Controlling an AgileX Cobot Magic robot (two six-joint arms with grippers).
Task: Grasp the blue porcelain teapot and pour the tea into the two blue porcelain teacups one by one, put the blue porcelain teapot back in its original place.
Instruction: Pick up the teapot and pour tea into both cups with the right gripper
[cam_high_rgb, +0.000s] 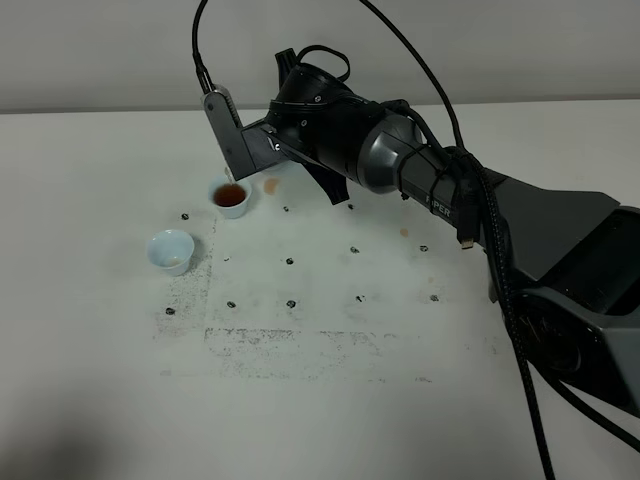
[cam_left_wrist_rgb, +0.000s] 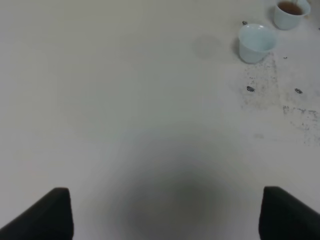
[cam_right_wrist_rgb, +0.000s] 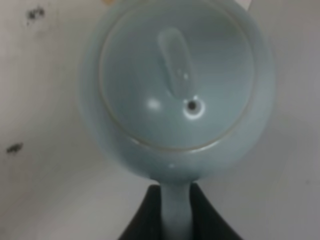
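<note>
Two black fingers (cam_right_wrist_rgb: 145, 220) of the right gripper (cam_right_wrist_rgb: 175, 200) clench the handle (cam_right_wrist_rgb: 175, 225) of the glossy, round, pale-blue lidded teapot (cam_right_wrist_rgb: 175, 85) toward the table's (cam_high_rgb: 100, 380) far edge, near the tea-filled teacup (cam_high_rgb: 231, 196) and the empty teacup (cam_high_rgb: 170, 250).

You worked in what looked like a bare robotics lab: a scuffed white surface (cam_high_rgb: 100, 400) dotted with black marks (cam_high_rgb: 291, 262), a blank wall (cam_high_rgb: 90, 50), a cabled robot arm (cam_high_rgb: 560, 230).
</note>
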